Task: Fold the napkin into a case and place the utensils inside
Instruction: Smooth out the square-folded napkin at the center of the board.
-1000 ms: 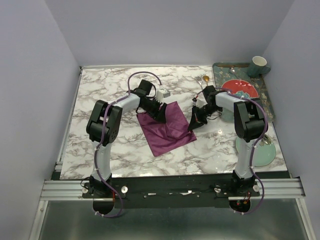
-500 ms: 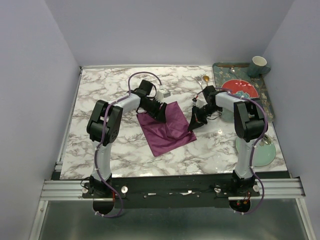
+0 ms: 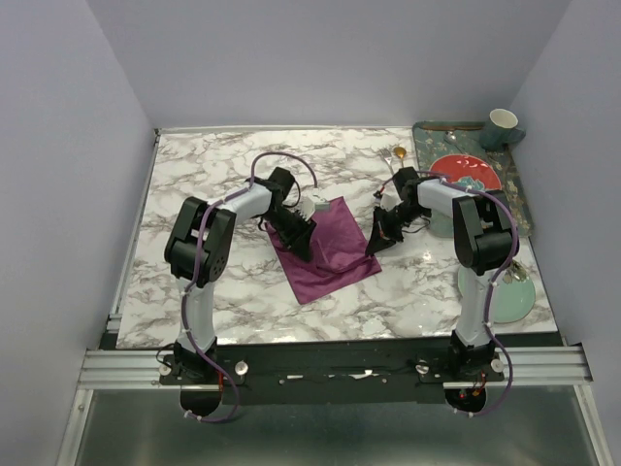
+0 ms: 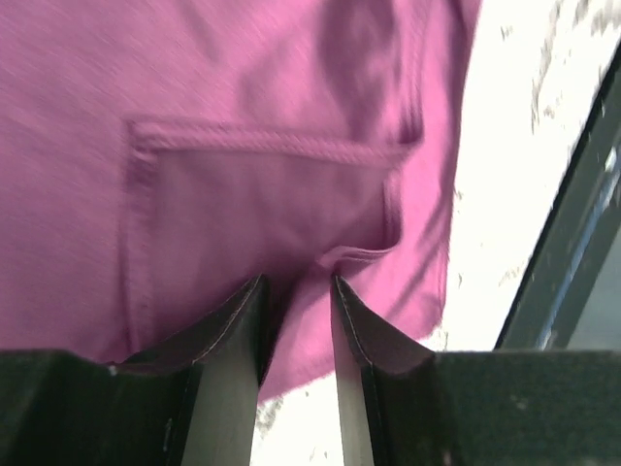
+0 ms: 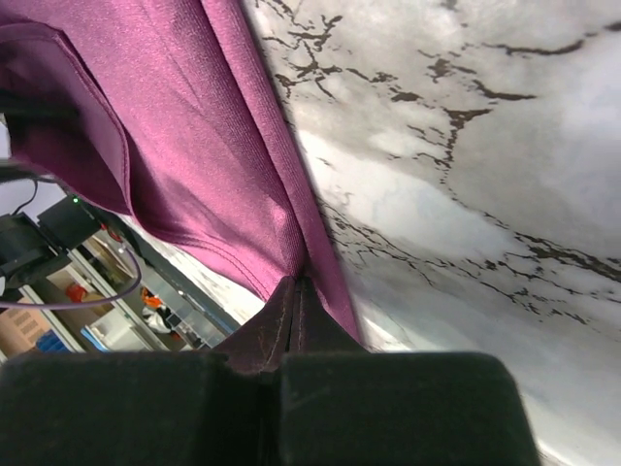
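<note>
The plum-purple napkin [image 3: 328, 254] lies folded over in layers on the marble, set diagonally between the two arms. My left gripper [image 3: 299, 236] sits low over its far left part. In the left wrist view its fingertips [image 4: 296, 282] stand a little apart, astride a raised pleat of the napkin [image 4: 243, 116] beside a folded-over hemmed flap. My right gripper [image 3: 374, 241] is shut on the napkin's right edge, and the right wrist view shows the cloth [image 5: 175, 126] running into the closed tips [image 5: 299, 282]. A gold utensil [image 3: 396, 153] lies at the back; I cannot make out the fork.
A dark teal tray [image 3: 427, 131] at the back right carries a red plate [image 3: 466, 173] and a pale cup [image 3: 503, 124]. A pale green plate [image 3: 512, 299] lies near the right arm's base. Grey walls enclose the marble top on three sides.
My left gripper has slid toward the near side over the napkin and its jaws have narrowed. The napkin's far corner is still uncovered. The right arm has not moved.
</note>
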Robot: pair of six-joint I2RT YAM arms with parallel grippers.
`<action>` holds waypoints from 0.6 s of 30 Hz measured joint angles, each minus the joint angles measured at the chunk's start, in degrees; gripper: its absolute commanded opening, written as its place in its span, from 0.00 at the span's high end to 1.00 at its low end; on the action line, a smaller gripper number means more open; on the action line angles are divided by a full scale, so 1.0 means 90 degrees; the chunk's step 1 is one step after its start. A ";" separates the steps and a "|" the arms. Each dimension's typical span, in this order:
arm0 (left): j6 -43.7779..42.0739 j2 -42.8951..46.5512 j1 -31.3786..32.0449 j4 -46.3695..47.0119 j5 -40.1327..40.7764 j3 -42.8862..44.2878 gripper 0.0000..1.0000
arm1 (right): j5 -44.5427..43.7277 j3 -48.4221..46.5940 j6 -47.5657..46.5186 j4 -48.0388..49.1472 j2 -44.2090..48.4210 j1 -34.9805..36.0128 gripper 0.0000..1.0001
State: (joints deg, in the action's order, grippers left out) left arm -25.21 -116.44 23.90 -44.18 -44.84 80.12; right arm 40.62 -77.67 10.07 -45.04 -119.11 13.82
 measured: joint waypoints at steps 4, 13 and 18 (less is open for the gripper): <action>-0.0673 0.0340 0.0012 -0.0469 0.0010 -0.0342 0.41 | -0.0058 0.0000 -0.0002 0.0000 -0.0007 0.0000 0.99; -0.1251 0.1081 -0.0121 -0.0583 0.0073 0.0032 0.24 | -0.0102 0.0000 -0.0005 0.0000 -0.0007 0.0000 0.99; -0.0848 0.0765 -0.0138 -0.0039 0.0146 0.0588 0.27 | -0.0107 0.0000 -0.0005 0.0002 -0.0007 0.0000 0.99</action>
State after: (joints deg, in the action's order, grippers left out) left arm -32.84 -109.56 22.65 -44.53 -43.53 85.41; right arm 39.66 -77.67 10.02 -45.01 -119.17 13.82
